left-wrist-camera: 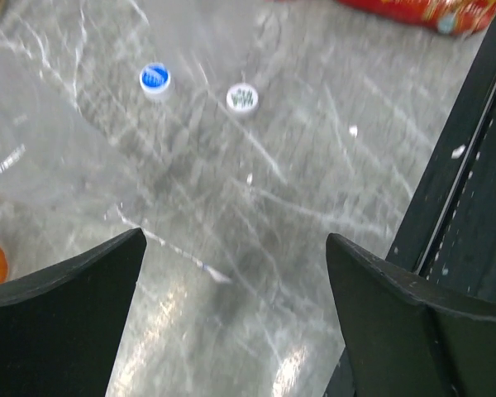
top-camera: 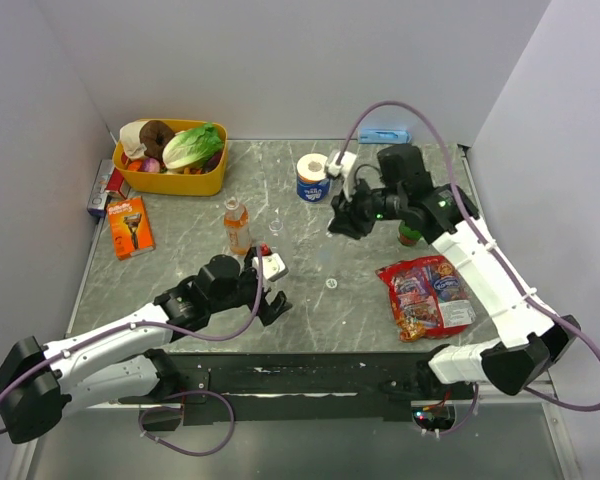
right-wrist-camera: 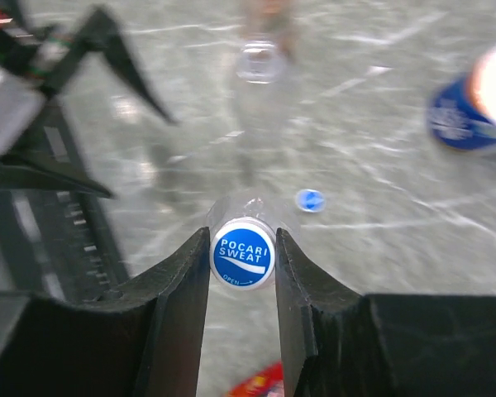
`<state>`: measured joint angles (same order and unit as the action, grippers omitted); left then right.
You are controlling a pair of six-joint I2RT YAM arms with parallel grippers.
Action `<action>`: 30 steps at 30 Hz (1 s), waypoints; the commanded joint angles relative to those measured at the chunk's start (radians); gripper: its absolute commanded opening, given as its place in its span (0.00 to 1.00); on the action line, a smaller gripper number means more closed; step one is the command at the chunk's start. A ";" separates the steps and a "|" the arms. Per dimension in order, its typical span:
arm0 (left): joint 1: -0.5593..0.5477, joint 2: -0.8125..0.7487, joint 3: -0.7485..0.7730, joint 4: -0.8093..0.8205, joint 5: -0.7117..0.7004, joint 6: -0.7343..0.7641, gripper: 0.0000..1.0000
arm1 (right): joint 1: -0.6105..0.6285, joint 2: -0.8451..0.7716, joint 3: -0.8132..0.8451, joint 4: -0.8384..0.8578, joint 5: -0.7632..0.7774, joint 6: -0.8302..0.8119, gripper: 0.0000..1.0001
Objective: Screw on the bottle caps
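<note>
My right gripper is shut on a blue cap marked Pocari Sweat. The cap sits on the neck of a small clear bottle whose shoulders show around it. In the top view this gripper is at mid table. A second blue cap lies loose on the table and also shows in the left wrist view. Another small clear bottle stands open-mouthed, next to the orange drink bottle. My left gripper is open and empty above the table near its front edge.
A small pale round thing lies beside the loose cap. A blue toilet roll pack stands at the back. A yellow basket of food is at the back left, an orange razor pack at the left, a red snack bag at the right.
</note>
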<state>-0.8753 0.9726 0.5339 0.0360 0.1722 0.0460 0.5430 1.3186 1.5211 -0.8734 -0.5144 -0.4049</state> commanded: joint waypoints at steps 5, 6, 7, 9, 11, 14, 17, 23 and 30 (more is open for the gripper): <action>0.045 -0.031 0.028 -0.113 0.076 0.032 0.96 | -0.161 0.105 0.068 0.126 0.120 -0.129 0.00; 0.055 -0.026 0.035 -0.119 0.082 0.037 0.96 | -0.172 0.117 0.070 0.143 0.122 -0.133 0.00; 0.059 -0.028 0.038 -0.133 0.090 0.041 0.96 | -0.181 0.145 0.071 0.175 0.122 -0.135 0.00; 0.068 -0.029 0.046 -0.148 0.102 0.060 0.96 | -0.210 0.169 0.073 0.208 0.116 -0.134 0.00; 0.075 -0.032 0.054 -0.168 0.105 0.067 0.96 | -0.227 0.205 0.076 0.249 0.109 -0.121 0.00; 0.093 -0.022 0.067 -0.186 0.105 0.083 0.96 | -0.248 0.244 0.073 0.289 0.108 -0.107 0.00; 0.125 -0.012 0.081 -0.203 0.130 0.089 0.96 | -0.255 0.286 0.089 0.283 0.114 -0.104 0.02; 0.147 -0.006 0.090 -0.211 0.159 0.098 0.96 | -0.264 0.326 0.091 0.284 0.112 -0.066 0.13; 0.156 0.000 0.097 -0.217 0.173 0.097 0.96 | -0.270 0.356 0.094 0.280 0.132 -0.022 0.31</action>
<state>-0.7258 0.9668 0.5850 -0.1814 0.3099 0.1322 0.2825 1.6588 1.5658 -0.6315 -0.4026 -0.4671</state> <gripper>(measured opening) 0.962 0.394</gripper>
